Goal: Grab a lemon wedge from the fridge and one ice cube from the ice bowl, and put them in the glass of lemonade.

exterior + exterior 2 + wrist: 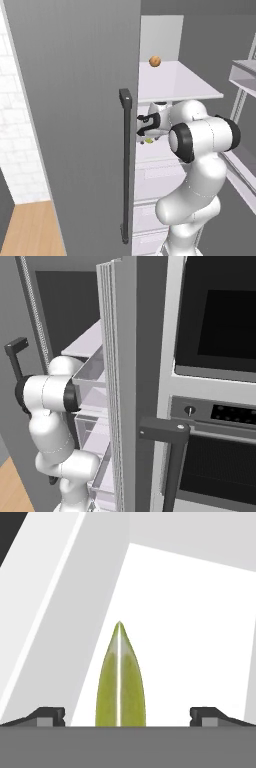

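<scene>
The fridge (75,100) stands open, and my arm reaches in over a white middle shelf (160,150). The lemon wedge (120,682), a yellow-green sliver, lies on that shelf right in front of the hand, centred between the two fingertips (47,716). My gripper (128,718) is open, its jaws wide on either side of the wedge and not touching it. From the left base view, the gripper (145,127) points down at a yellow-green speck of the wedge (149,141). The ice bowl, ice cube and glass of lemonade are out of view.
A round orange-brown fruit (155,61) sits on the upper shelf (175,82). The left door's dark bar handle (126,165) hangs close to the hand. Clear door bins (92,378) flank my arm on the right. A built-in oven (220,321) stands beside the fridge.
</scene>
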